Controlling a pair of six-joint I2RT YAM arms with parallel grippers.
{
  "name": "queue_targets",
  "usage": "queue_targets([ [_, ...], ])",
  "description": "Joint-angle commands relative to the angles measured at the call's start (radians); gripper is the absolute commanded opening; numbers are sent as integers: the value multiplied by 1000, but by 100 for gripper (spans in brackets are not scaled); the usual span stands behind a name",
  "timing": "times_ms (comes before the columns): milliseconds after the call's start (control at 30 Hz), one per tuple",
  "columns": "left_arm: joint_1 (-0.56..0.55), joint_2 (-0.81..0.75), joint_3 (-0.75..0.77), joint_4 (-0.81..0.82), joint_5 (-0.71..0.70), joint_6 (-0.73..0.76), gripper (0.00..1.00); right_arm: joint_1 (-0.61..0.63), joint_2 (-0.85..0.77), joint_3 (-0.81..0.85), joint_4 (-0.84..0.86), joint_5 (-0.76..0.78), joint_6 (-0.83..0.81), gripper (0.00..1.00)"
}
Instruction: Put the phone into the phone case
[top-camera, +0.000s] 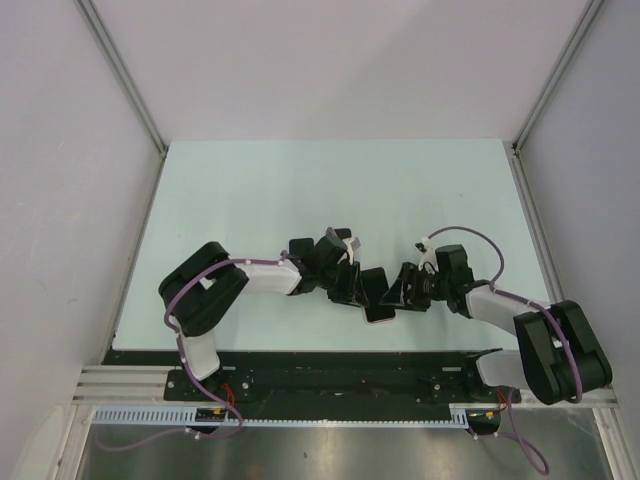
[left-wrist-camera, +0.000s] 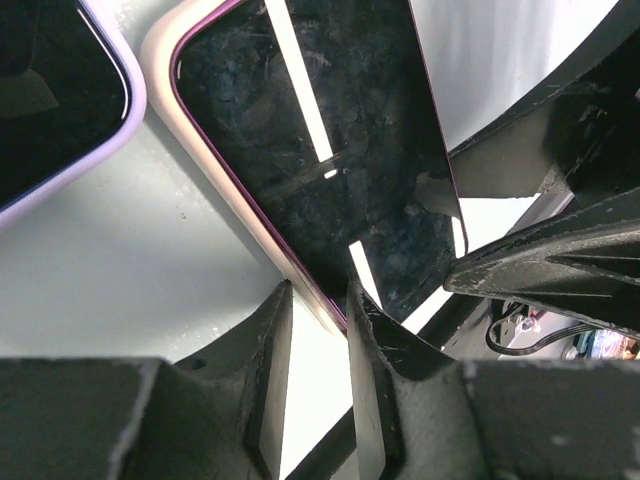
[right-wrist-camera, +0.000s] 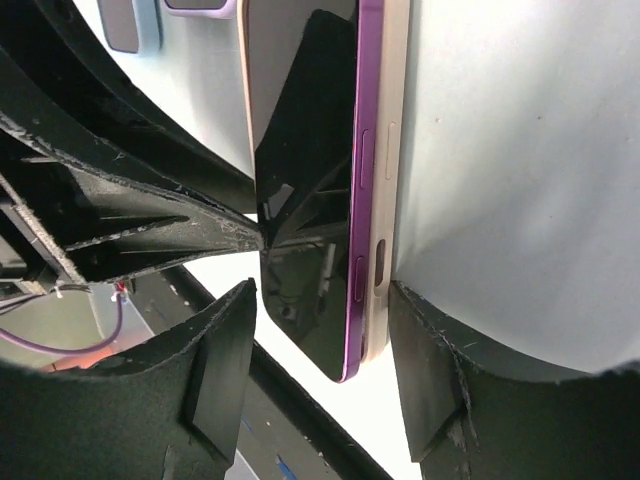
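Note:
The phone (right-wrist-camera: 310, 150), with a black screen and purple frame, lies partly in the pale beige phone case (right-wrist-camera: 395, 150); its purple side still shows beside the case wall. In the left wrist view my left gripper (left-wrist-camera: 318, 295) is closed narrowly over a corner of the phone (left-wrist-camera: 330, 120) and case rim (left-wrist-camera: 218, 175), with both fingertips against it. My right gripper (right-wrist-camera: 320, 300) straddles the lower end and stands open. Its right finger rests on the case back and its left finger is apart from the screen. From above, both grippers (top-camera: 352, 285) (top-camera: 400, 292) meet at the phone (top-camera: 378, 305).
A second dark-screened device with a lavender rim (left-wrist-camera: 60, 90) lies on the table just beside the phone. The table's front edge and the arm bases (top-camera: 330, 385) are close behind the grippers. A left-arm finger (right-wrist-camera: 150, 235) touches the screen.

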Motion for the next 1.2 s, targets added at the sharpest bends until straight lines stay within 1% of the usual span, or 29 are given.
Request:
queue_targets([
  [0, -6, 19, 19, 60, 46, -28, 31, 3, -51, -39, 197, -181, 124, 59],
  [133, -4, 16, 9, 91, 73, -35, 27, -22, -55, -64, 271, -277, 199, 59],
  [167, -4, 13, 1, 109, 81, -42, 27, -30, -60, -73, 326, -290, 246, 59],
  [233, -7, 8, -2, 114, 80, -35, 25, -43, -69, -98, 363, -308, 275, 59],
  [467, -10, 1, -10, 120, 77, -40, 23, -43, -62, -153, 493, -325, 369, 59],
  [600, -10, -4, -41, 181, 103, -65, 22, -40, -40, -181, 578, -322, 439, 58],
  [633, -10, -5, -47, 201, 113, -74, 22, -37, -32, -190, 622, -327, 475, 57],
  [733, -12, -7, -56, 221, 121, -75, 22, -24, -2, -199, 674, -333, 506, 57],
  [800, -12, -7, -53, 221, 124, -75, 22, -27, 7, -202, 658, -321, 493, 57],
  [900, -12, -9, -53, 221, 124, -74, 22, -36, 0, -199, 566, -267, 431, 55],
  [933, -12, -10, -54, 221, 126, -72, 22, -37, -6, -197, 511, -255, 414, 55],
  [1000, -12, -10, -56, 218, 123, -66, 22, -37, -35, -188, 455, -218, 362, 50],
  [1033, -12, -13, -59, 215, 120, -65, 22, -37, -46, -185, 391, -201, 343, 47],
  [1067, -12, -13, -62, 215, 115, -66, 22, -36, -58, -176, 356, -184, 313, 42],
  [1133, -12, -15, -64, 215, 117, -65, 22, -39, -92, -156, 269, -138, 288, 38],
  [1167, -12, -15, -64, 215, 115, -65, 23, -39, -104, -152, 244, -125, 270, 32],
])
